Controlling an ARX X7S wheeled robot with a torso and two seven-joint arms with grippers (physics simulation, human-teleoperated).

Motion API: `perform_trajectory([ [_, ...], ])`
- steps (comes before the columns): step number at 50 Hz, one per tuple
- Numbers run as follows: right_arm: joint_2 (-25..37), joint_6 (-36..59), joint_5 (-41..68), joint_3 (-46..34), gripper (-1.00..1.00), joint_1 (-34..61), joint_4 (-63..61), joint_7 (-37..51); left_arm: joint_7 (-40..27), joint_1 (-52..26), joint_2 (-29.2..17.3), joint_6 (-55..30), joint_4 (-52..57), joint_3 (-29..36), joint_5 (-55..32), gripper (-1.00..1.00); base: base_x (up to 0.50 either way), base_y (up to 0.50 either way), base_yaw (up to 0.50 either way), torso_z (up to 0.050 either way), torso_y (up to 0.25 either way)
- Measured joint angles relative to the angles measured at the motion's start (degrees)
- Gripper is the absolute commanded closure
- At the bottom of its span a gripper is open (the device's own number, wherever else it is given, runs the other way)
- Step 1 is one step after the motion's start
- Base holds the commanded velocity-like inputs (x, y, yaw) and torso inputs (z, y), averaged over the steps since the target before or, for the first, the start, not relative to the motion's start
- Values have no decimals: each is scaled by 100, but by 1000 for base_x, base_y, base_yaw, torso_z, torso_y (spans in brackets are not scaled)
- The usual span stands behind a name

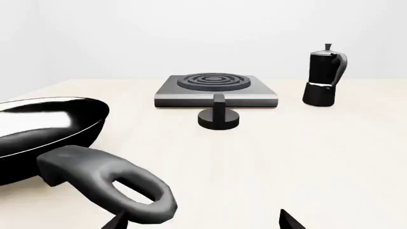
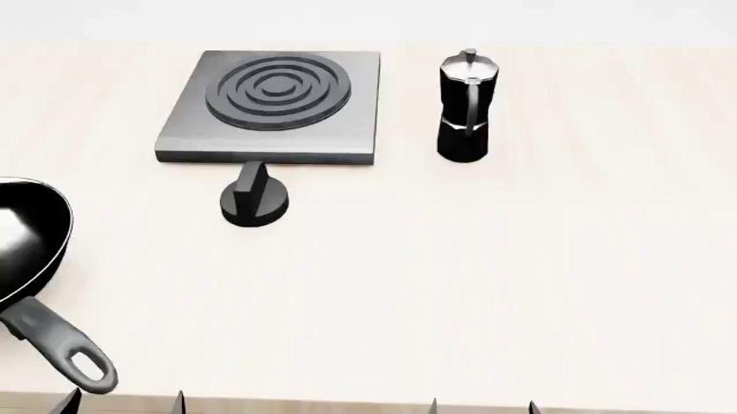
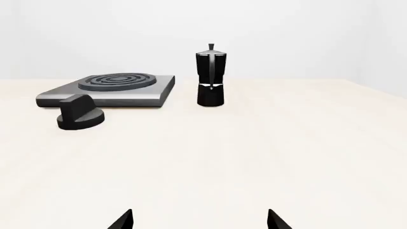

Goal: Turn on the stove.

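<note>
- Two grippers, left gripper (image 2: pixel 124 400) and right gripper (image 2: pixel 481 405), wait at the near table edge, jaws spread, holding nothing.
- Flat square grey metal stove (image 2: pixel 271 108) lies far left; its small black round knob (image 2: pixel 255 200) stands just before it, fin upright.

stove (image 2: pixel 276 108): 1 | knob (image 2: pixel 254 200): 1 | moka pot (image 2: pixel 467 108): 1 | frying pan (image 2: pixel 29 250): 1

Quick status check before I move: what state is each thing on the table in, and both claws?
Stove knob: untouched, fin upright, just in front of the plate.
Stove plate: burner bare.
Moka pot: upright, lid shut, beside the plate.
Frying pan: empty, on the table.
Left claw: open, empty.
Right claw: open, empty.
</note>
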State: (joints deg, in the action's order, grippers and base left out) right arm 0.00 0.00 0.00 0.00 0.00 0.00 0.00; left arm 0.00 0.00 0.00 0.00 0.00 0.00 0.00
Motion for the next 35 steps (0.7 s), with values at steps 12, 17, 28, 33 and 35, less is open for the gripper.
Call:
perform_trajectory([
  [12,136,18,131,-169,-100,0,3,174,-176,-2,-136,-38,6,163,-121,-100,0,0,0,0,0],
  [17,217,78,159,-272,-100,-36,-116,231,-247,31,-210,-84,99,256,-151,-100,0,0,0,0,0],
  [28,420,766,42,-507,-100,-136,-982,383,-436,167,-369,-438,764,485,-36,-100,0,0,0,0,0],
  [33,505,1176,-51,-623,-100,-152,-1458,432,-505,201,-428,-675,1124,546,-18,-100,0,0,0,0,0],
  [35,535,1342,-78,-661,-100,-153,-1657,446,-527,210,-452,-778,1276,566,-15,-100,0,0,0,0,0],
])
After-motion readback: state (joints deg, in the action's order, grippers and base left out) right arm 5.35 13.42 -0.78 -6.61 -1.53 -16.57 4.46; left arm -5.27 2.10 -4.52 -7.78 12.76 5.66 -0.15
